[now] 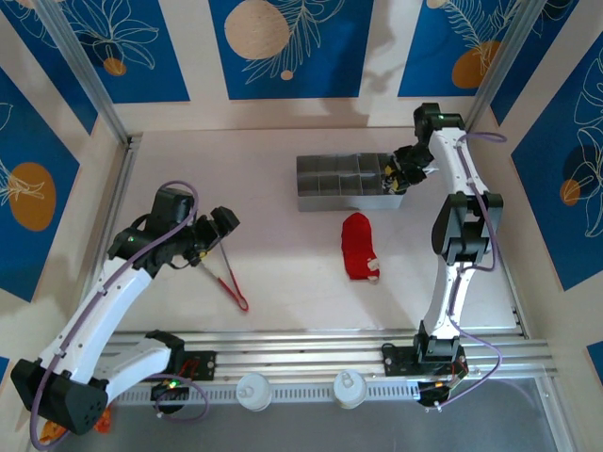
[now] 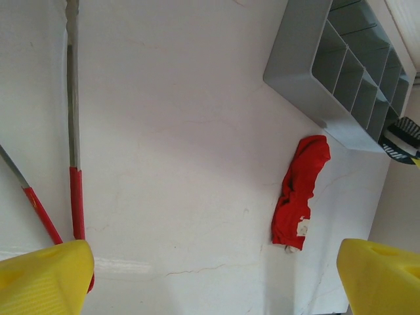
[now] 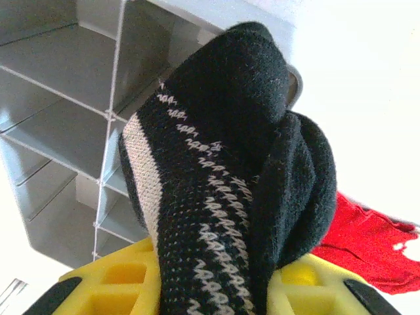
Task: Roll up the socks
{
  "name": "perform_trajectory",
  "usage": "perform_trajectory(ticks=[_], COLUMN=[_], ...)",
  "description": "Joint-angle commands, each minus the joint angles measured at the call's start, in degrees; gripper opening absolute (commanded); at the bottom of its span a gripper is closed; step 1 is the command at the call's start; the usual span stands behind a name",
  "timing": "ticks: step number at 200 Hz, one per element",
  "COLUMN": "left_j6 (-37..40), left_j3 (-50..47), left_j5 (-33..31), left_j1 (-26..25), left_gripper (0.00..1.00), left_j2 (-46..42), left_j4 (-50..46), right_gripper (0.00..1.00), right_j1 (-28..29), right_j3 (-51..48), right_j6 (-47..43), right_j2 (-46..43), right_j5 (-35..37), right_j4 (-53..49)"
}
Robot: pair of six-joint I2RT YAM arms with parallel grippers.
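**A:** Where are the socks?

**B:** The black sock [image 3: 223, 177], with its pale stripes, is bunched up in the right gripper [image 1: 399, 175], whose fingers are clamped on it. It hangs above the right end of the grey organizer [image 1: 330, 186], toward the far right corner of the table [image 1: 283, 273]. The red sock [image 1: 358, 247] lies flat and loose on the table, a little right of the middle and just on the near side of the organizer.

**A:** How does the red one lie?

**B:** Its long axis runs from the far edge toward the near edge, with a slight lean. The white trim [image 1: 374, 266] is at the near end.

**A:** And the left gripper?

**B:** The left gripper [image 2: 213, 279] is spread wide and holds nothing. It hovers toward the left edge, right by the red-handled tongs [image 2: 75, 131]. From there the red sock is well apart, off toward the right edge.

**A:** So which arm is closer to it?

**B:** The right one, I'd say. The sock's far end is near that gripper, toward the near edge from it. But that gripper is full, so the black sock probably has to be set down alongside the red one before any rolling, which would likely go along the long axis.
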Motion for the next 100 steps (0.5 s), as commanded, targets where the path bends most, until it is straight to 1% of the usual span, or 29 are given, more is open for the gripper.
perform_trajectory(ticks=[1, 49, 100], left_j6=[-0.5, 0.0, -0.3], left_j3=[-0.5, -0.9, -1.1], left_j5=[-0.4, 0.3, 0.0], left_j1=[-0.5, -0.4, -0.4], left_gripper=[0.94, 0.94, 0.94], left_j2=[-1.1, -2.4, -2.9], left_j4=[-1.1, 0.8, 0.8], right_gripper=[0.0, 0.0, 0.0], right_j1=[-0.2, -1.3, -3.4], right_j3=[-0.4, -1.9, -4.8], right_j6=[0.1, 1.9, 4.6], right_j2=[1.1, 3.7, 4.4], right_j5=[-3.6, -9.3, -13.1], right_j4=[0.1, 2.8, 5.0])
